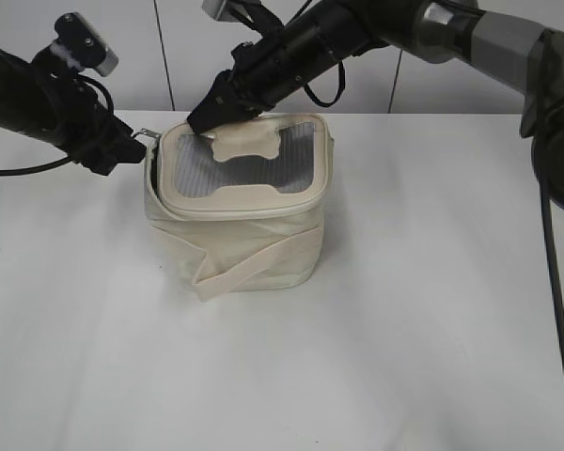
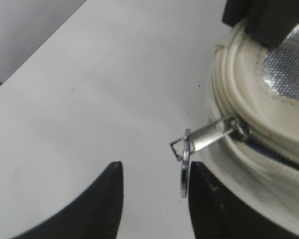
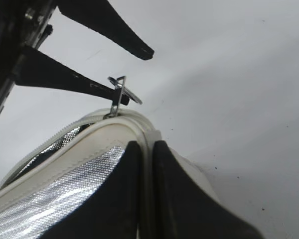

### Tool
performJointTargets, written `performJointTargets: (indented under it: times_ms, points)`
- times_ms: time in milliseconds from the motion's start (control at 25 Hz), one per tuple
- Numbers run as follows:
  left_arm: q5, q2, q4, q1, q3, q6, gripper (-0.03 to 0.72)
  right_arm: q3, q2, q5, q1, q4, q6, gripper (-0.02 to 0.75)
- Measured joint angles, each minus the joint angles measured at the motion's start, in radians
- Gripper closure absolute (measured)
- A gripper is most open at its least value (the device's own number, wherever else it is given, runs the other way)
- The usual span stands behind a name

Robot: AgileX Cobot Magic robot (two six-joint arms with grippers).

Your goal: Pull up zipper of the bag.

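Left gripper [image 2: 152, 199] is spread open on my wrist feed, its two black fingers [image 2: 102, 209] standing apart with bare table between them, and the one silver ring pull [image 2: 184, 167] I can count hangs just beside the inner edge of the finger nearer the bag; I cannot tell whether that finger touches the ring. That ring hangs from a single metal slider [image 2: 214, 133] sitting on the cream zipper [image 2: 269, 154], which runs round the lid's rim; behind the slider I see a dark gap in the track. My right gripper [image 3: 145, 164] has its two fingers pressed close, pinching the raised cream edge of the lid [image 3: 117, 137] at the corner nearest the slider. From the exterior camera the one bag [image 1: 240, 240] sits upright on the white table [image 1: 404, 310], near its back edge, with the left gripper [image 1: 122, 150] at its left upper corner and the right gripper [image 1: 207, 117] reaching across to the lid's back left corner. On the lid I count one grey mesh panel [image 1: 193, 169] and one cream tab [image 1: 247, 144], and one cream strap [image 1: 254, 263] slants across the bag's front.
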Motion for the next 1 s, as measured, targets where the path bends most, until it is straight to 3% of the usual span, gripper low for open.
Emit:
performJointTargets:
  times_ms: [280, 440, 520, 680, 1000]
  points:
    - [-0.041, 0.000, -0.021, -0.041, 0.000, 0.003, 0.374, 0.000, 0.000, -0.002, 0.000, 0.000, 0.001, 0.693]
    - [-0.070, 0.000, -0.021, -0.050, 0.000, 0.004, 0.616, 0.000, 0.000, -0.002, 0.000, 0.000, 0.003, 0.693]
    - [-0.071, 0.000, -0.009, -0.051, 0.000, 0.004, 0.680, 0.000, 0.000, -0.004, 0.000, 0.000, 0.006, 0.693]
    - [-0.070, -0.003, 0.041, -0.051, 0.000, -0.043, 0.692, 0.000, 0.001, -0.005, 0.000, 0.000, 0.038, 0.693]
    - [0.005, -0.087, 0.266, -0.051, 0.004, -0.290, 0.692, 0.000, 0.001, -0.007, -0.001, 0.000, 0.090, 0.693]
